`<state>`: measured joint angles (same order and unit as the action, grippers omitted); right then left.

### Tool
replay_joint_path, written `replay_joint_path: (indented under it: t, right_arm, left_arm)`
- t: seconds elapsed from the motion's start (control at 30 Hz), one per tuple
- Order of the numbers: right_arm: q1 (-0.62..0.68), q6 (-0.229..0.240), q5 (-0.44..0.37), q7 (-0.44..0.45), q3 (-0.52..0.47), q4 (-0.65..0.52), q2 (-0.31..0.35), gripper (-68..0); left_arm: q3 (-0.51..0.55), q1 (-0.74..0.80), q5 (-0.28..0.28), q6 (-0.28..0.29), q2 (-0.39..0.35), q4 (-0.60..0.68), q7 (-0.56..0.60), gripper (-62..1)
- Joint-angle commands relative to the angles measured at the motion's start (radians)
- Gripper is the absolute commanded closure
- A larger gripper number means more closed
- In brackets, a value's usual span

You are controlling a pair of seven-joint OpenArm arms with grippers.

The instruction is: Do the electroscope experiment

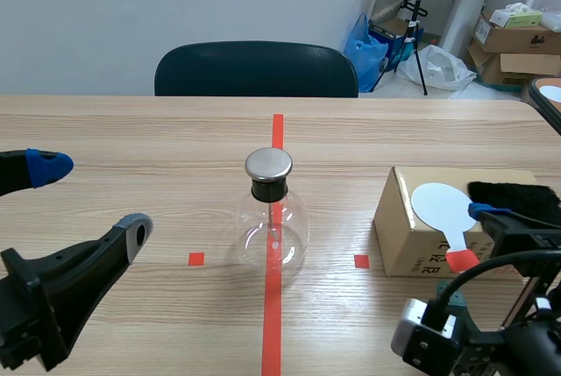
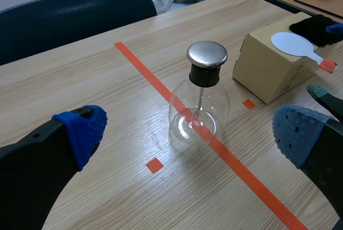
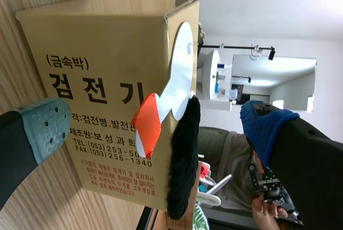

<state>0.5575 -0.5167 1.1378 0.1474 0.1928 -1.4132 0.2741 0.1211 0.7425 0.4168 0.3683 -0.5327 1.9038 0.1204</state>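
Two arms flank the work, but the coming move looks to belong to the right one. The right end effector (image 3: 155,128) has its fingers wide apart, and the white paddle (image 1: 443,209) lies just ahead of it, in line with the gap. The paddle rests flat on top of the cardboard box (image 1: 412,244). Its long axis runs toward the robot, so the red handle (image 3: 146,123) juts over the box's near edge (the natural place to take it, I judge). A black fur cloth (image 1: 515,197) lies beside it on the same box.

The left end effector (image 1: 92,199) is likewise spread open on nothing, well apart from the box. Between the arms the glass electroscope (image 1: 273,223) stands upright on the red tape line, metal cap (image 1: 268,164) uppermost.

The surface (image 1: 131,131) is pale wood-grain. Beyond it stands a dark chair (image 1: 256,69), with cartons (image 1: 513,39) and a blue bag (image 1: 366,43) in the far corner.
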Motion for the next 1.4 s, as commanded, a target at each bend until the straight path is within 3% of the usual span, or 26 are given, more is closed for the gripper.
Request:
replay_joint_path:
  t: [0.0,0.6,0.83,1.0,1.23,1.37]
  right_arm:
    - [-0.011,-0.015,0.004,-0.003,-0.002,-0.012,0.003,-67.9]
    - [-0.011,-0.015,0.014,0.0,-0.002,-0.012,0.003,-66.6]
    - [-0.011,-0.015,0.014,-0.004,-0.002,-0.012,0.003,-51.2]
    - [-0.011,-0.015,0.018,-0.006,-0.002,-0.012,0.003,-49.2]
    - [-0.011,-0.015,0.023,-0.015,-0.002,-0.012,0.003,-20.2]
    - [-0.011,-0.015,0.023,-0.015,-0.002,-0.012,0.003,-14.0]
  left_arm:
    - [0.001,0.005,0.006,0.002,-0.002,0.02,0.014,-62.3]
    - [0.001,0.005,0.006,0.002,-0.002,0.02,0.014,-62.3]
    - [0.001,0.005,0.006,0.002,-0.002,0.02,0.014,-62.3]
    - [0.001,0.005,0.006,0.002,-0.002,0.02,0.014,-62.3]
    - [0.001,0.005,0.006,0.002,-0.002,0.02,0.014,-62.3]
    - [0.001,0.005,0.006,0.002,-0.002,0.02,0.014,-62.3]
